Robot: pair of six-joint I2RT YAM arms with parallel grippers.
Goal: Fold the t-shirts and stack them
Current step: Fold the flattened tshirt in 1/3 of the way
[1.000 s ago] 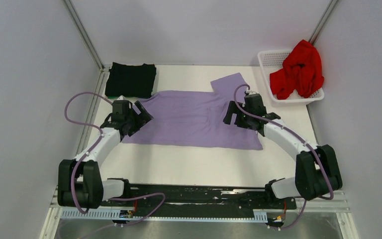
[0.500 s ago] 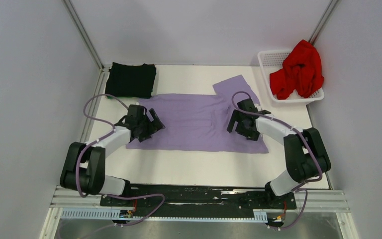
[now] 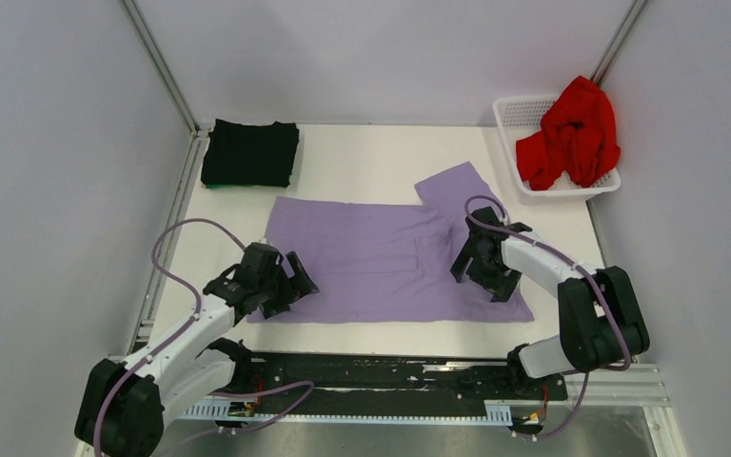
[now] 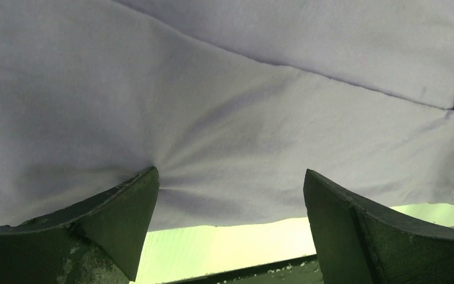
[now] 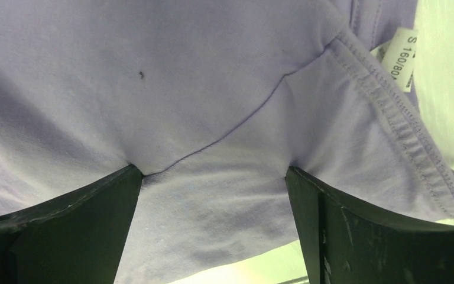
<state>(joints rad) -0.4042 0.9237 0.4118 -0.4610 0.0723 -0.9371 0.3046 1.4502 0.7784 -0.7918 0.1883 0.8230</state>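
**A:** Where are the shirts?

**B:** The black shirt lies folded at the far left corner. The purple shirt is flat, toward the near edge. The red shirt is heaped in the basket, far right corner.

**A:** And the jaws?

**B:** The left gripper is spread, pressing the purple shirt's near-left corner. The right gripper is spread by the collar.

**A:** How will it handle?

**B:** Probably light, limp and apt to slide. Pinch edges, both ends together.

Soft, even overhead light fills the top view, sharp throughout, with faint short shadows on the white bench. The wrist views are dimmer: the lavender t-shirt shades to grey in its creases, its stitching crisp, while bench slivers below glow overexposed yellow-green
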